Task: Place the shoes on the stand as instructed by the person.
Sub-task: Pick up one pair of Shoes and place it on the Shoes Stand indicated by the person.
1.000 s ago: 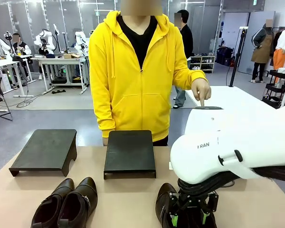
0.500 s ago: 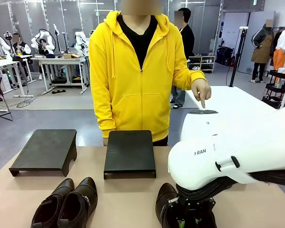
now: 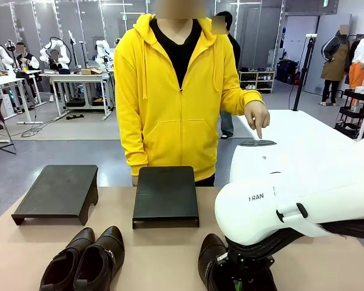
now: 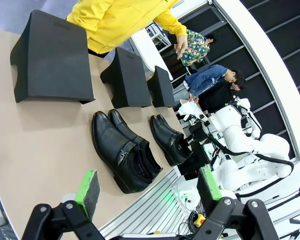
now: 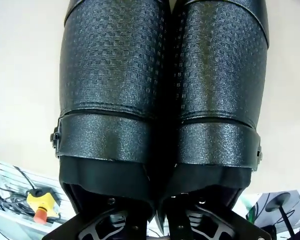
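As the right gripper (image 3: 239, 274) has sunk lower onto the right-hand glossy black leather shoes (image 5: 115, 75) at the table (image 3: 164, 257) edge nearest the robot, pickup looks imminent; it now clamps them. The left gripper (image 4: 147, 185) hangs spread, empty.

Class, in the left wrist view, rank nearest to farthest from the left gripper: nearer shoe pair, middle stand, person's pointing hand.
1. Nearer shoe pair, right before the left gripper.
2. Middle stand, behind the shoes.
3. Pointing hand, far side.
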### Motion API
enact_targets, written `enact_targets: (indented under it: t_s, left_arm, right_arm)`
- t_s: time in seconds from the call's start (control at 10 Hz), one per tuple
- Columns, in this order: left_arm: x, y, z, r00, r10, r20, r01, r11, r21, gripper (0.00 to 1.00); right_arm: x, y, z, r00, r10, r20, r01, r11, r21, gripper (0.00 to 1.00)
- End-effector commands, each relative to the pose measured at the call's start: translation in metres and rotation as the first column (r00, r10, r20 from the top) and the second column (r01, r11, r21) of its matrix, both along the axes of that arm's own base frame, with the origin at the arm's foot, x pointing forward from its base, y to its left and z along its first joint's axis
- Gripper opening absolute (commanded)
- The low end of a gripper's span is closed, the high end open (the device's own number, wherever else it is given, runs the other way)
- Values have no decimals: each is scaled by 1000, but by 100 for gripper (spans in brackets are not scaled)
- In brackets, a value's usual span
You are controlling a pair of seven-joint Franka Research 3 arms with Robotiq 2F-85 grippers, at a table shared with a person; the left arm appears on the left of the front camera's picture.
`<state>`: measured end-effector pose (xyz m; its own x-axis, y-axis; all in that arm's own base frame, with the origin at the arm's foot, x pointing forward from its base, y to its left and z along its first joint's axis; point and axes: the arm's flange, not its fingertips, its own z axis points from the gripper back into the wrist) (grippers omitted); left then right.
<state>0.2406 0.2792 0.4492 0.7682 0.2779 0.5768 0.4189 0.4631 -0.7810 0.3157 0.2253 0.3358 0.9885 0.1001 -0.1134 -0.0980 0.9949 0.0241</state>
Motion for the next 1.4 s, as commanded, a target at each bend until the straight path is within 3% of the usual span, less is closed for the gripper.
enact_targets:
  t_s: [0.0, 0.4, 0.8, 1.3]
  left_arm:
    - [0, 1, 0, 1000, 1, 4, -1, 1000, -3, 100]
    - [0, 1, 0, 1000, 1, 4, -1, 1000, -3, 100]
    - [0, 1, 0, 1000, 1, 4, -1, 1000, -3, 100]
    - [0, 1, 0, 1000, 1, 4, -1, 1000, -3, 100]
  right_arm:
    - [-63, -39, -26, 998, -39, 49, 39, 999, -3, 0]
    - [-56, -53, 19, 998, -10, 60, 8, 1000, 28, 0]
    - [-35, -76, 67, 991, 0, 135, -4, 1000, 30, 0]
    - [24, -134, 122, 968, -48, 248, 34, 998, 58, 0]
